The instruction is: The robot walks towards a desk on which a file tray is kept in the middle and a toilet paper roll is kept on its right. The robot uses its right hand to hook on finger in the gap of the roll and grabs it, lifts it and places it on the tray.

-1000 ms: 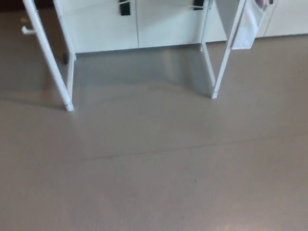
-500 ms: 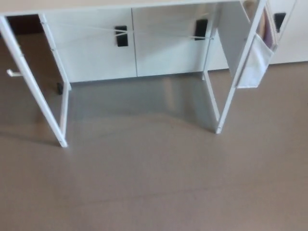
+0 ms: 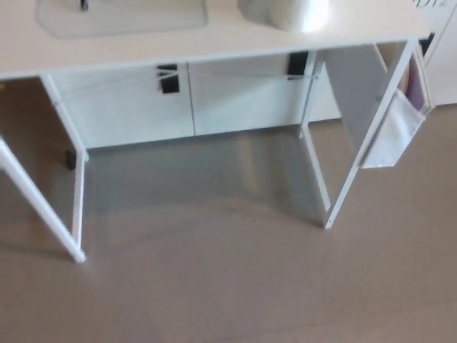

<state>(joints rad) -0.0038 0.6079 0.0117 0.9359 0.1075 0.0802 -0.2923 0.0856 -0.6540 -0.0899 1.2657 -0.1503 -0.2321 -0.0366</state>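
Bright even light; desk top (image 3: 214, 39) washed out, soft shadow beneath on floor (image 3: 228, 286); overall blur.

White roll (image 3: 285, 13) right of tray (image 3: 121, 21), on desk (image 3: 214, 43).

None of my body shows in the head view. My left hand is out of the picture, and so are its wrist and forearm; nothing of that arm comes in from the left edge. My right hand is out of the picture too, with no wrist or forearm coming in from the right edge. Since neither hand can be seen, I cannot say how my fingers stand, whether apart or closed, nor how my arms are posed. No part of my trunk or legs shows along the bottom edge either.
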